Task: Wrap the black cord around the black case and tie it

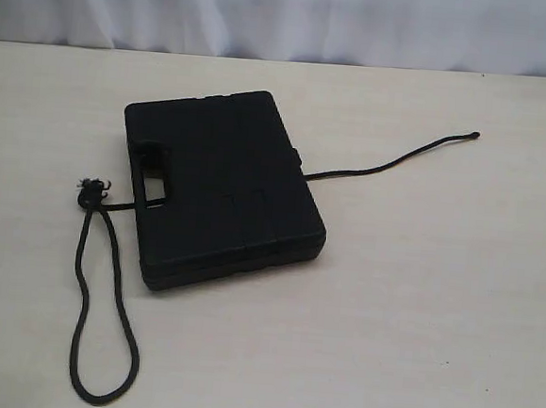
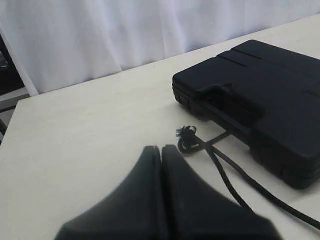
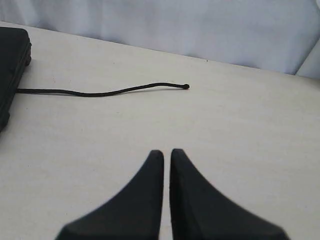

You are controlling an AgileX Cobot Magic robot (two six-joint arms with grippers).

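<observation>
Wrap not yet started: black case (image 1: 222, 186) laid flat on worktop (image 1: 415, 319), black cord (image 1: 78, 283) apparently run beneath it, ends free; left pincer (image 2: 160, 150) and right pincer (image 3: 166, 152) clenched empty, to be opened, cord end grasped.

The black case (image 1: 220, 181) lies flat in the middle of the table (image 1: 433, 339) and is the only bulky obstacle. The black cord (image 1: 101, 342) lies low: a long loop at the left of the case, a thin line running out at its right. The near right part of the table is open.
</observation>
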